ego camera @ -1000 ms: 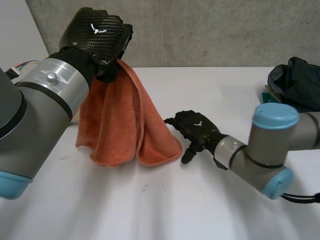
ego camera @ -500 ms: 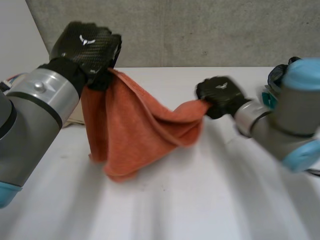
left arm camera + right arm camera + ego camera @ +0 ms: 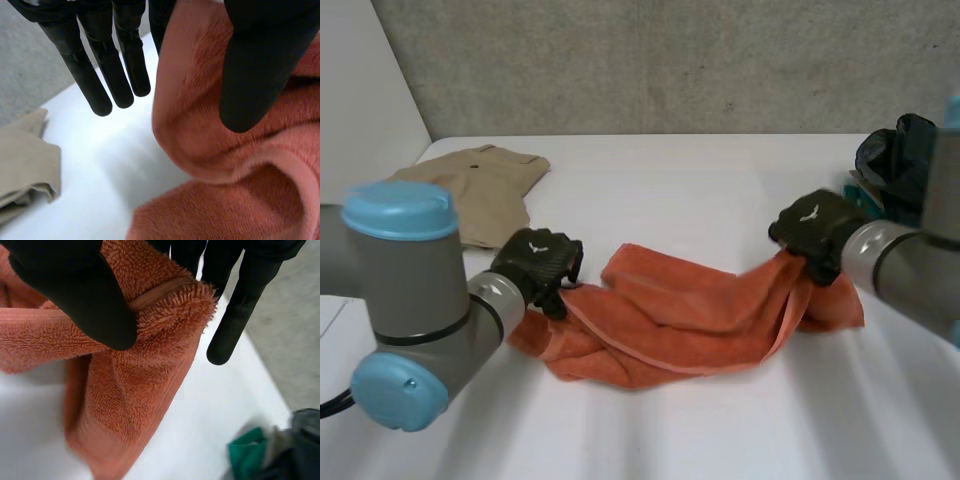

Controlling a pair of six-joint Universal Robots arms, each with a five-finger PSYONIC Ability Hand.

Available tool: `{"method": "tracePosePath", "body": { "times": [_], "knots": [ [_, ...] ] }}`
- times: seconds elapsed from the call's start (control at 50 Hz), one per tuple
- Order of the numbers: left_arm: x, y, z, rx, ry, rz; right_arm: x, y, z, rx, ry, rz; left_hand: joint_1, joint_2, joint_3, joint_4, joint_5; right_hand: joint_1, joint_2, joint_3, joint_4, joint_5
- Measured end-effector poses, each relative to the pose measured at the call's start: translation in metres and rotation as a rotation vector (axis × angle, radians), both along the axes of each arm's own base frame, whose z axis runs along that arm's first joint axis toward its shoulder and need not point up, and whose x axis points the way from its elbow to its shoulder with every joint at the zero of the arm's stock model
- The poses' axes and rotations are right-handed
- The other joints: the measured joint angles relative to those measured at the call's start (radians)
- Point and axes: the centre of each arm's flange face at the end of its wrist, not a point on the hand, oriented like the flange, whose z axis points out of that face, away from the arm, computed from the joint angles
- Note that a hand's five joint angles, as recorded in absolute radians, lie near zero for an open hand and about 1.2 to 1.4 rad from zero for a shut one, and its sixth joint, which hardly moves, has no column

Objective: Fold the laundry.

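Has one end of the orange towel [image 3: 690, 325] at the opened left hand [image 3: 535, 265], thumb apart from fingers, down at the desk [image 3: 670, 170] rather than held high as a second ago. Clamps the opposite corner in the right hand [image 3: 810, 230], thumb pressed on the hem; empty and resting beside the cloth a second ago. Stretched out between both hands now, sagging onto the desk at the middle. Lies near a beige garment [image 3: 485, 185], newly uncovered, and dark clothes [image 3: 905, 160].
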Motion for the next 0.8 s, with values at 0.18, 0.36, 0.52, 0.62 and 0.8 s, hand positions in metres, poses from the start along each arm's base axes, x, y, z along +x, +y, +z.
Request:
{"method": "tracePosePath", "body": {
  "times": [0.18, 0.36, 0.52, 0.62, 0.8],
  "knots": [
    [0.000, -0.001, 0.001, -0.029, 0.014, -0.001, 0.008, -0.010, -0.032, 0.027, 0.010, -0.009, -0.024, -0.031, -0.031, -0.030, -0.032, 0.000, 0.000, 0.000, 0.000, 0.000],
    [-0.002, 0.005, 0.014, -0.106, 0.048, -0.026, 0.004, -0.007, -0.038, 0.041, 0.010, -0.018, -0.050, -0.047, -0.046, -0.046, -0.046, 0.000, 0.000, 0.000, 0.000, 0.000],
    [-0.008, 0.003, -0.011, -0.067, -0.003, -0.050, 0.001, -0.004, -0.043, 0.066, 0.016, -0.021, 0.286, 0.280, 0.262, 0.271, 0.265, 0.000, 0.000, 0.000, 0.000, 0.000],
    [-0.011, 0.004, -0.016, -0.078, -0.053, -0.074, -0.001, -0.003, -0.043, 0.070, 0.018, -0.028, 0.422, 0.491, 0.483, 0.495, 0.461, 0.000, 0.000, 0.000, 0.000, 0.000],
    [-0.004, 0.018, 0.060, -0.270, -0.015, -0.047, -0.023, -0.004, 0.008, -0.063, 0.059, -0.066, 0.422, 0.497, 0.490, 0.500, 0.461, 0.000, 0.001, 0.000, 0.000, 0.000]
  ]
}}
